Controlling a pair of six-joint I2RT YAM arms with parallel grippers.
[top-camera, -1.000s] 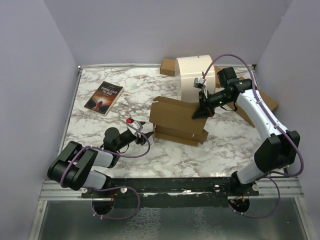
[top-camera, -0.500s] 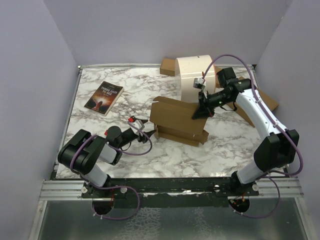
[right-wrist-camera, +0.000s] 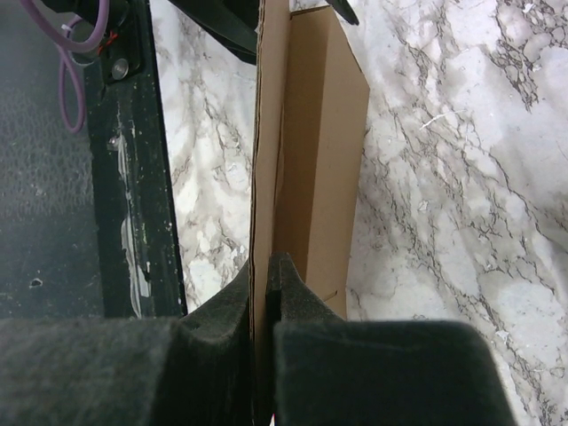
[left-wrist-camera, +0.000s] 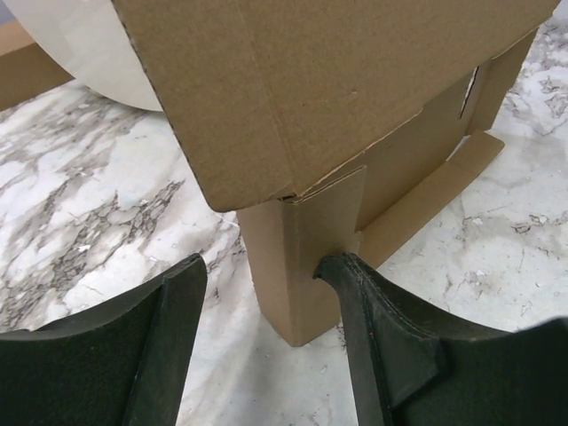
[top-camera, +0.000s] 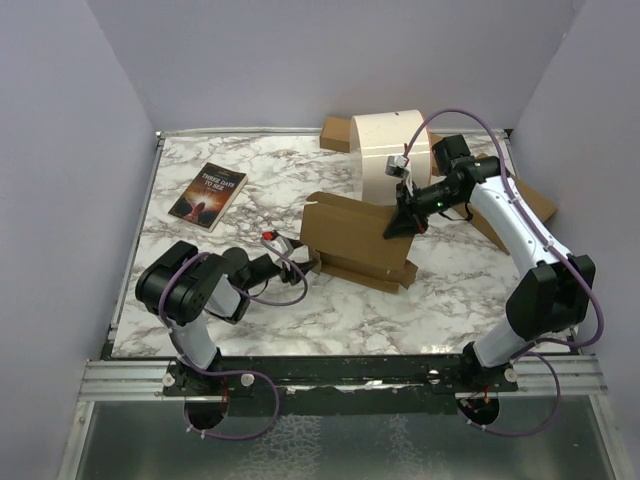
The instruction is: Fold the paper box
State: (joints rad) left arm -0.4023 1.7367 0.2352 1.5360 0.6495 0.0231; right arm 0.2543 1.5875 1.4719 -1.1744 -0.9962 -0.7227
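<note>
Top view: the box (top-camera: pixel 352 238) sits mid-table on the marble table (top-camera: pixel 250 170), part folded, with one big panel raised. My left gripper (top-camera: pixel 300 252) lies low at the box's near-left corner, arm stretched along the table. My right gripper (top-camera: pixel 398 226) is on the box's upper right edge, arm reaching in from the right. A book (top-camera: pixel 208 195) lies flat far left, well apart from the box. A white roll (top-camera: pixel 392 155) stands just behind the box. Loose cardboard (top-camera: pixel 336 133) lies beside the roll.

Left wrist: my left gripper (left-wrist-camera: pixel 262 271) has its jaws apart, one on either side of an upright corner flap of the box (left-wrist-camera: pixel 302 257). The right finger (left-wrist-camera: pixel 382 328) tip is at the flap's side; I cannot tell if it touches. The left finger (left-wrist-camera: pixel 173 337) is clear of the flap. Nothing is pinched. A big panel leans over the flap.

Right wrist: my right gripper (right-wrist-camera: pixel 264 266) has its jaws together, clamped on the thin edge of a box (right-wrist-camera: pixel 311 151) panel seen edge-on. The panel runs away from my fingers beside the black rail (right-wrist-camera: pixel 133 177), with marble to the right.
</note>
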